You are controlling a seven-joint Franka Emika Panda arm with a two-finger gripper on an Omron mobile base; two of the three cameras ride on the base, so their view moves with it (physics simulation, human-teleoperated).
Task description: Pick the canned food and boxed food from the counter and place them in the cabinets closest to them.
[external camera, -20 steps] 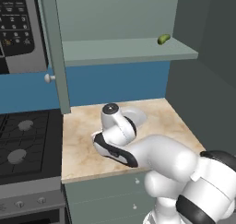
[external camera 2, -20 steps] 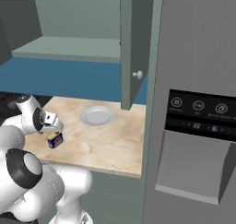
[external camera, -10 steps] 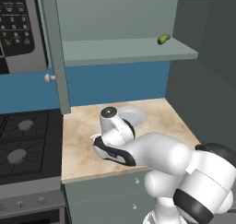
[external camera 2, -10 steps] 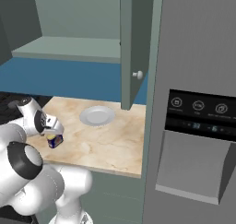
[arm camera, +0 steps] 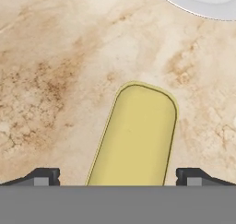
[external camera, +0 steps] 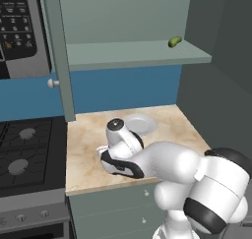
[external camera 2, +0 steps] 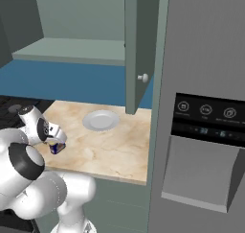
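Gripper [arm camera: 118,177] stands wide open directly over the canned food [arm camera: 134,135] — yellow top between the fingertips [arm camera: 44,176], no contact seen. Against one second earlier, the hand has lowered slightly toward the can. Can stands on the marble surface [external camera 2: 110,148], near the white plate [external camera 2: 100,120] — unmoved.

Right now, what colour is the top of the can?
Yellow. The canned food shows its top best in the hand view.
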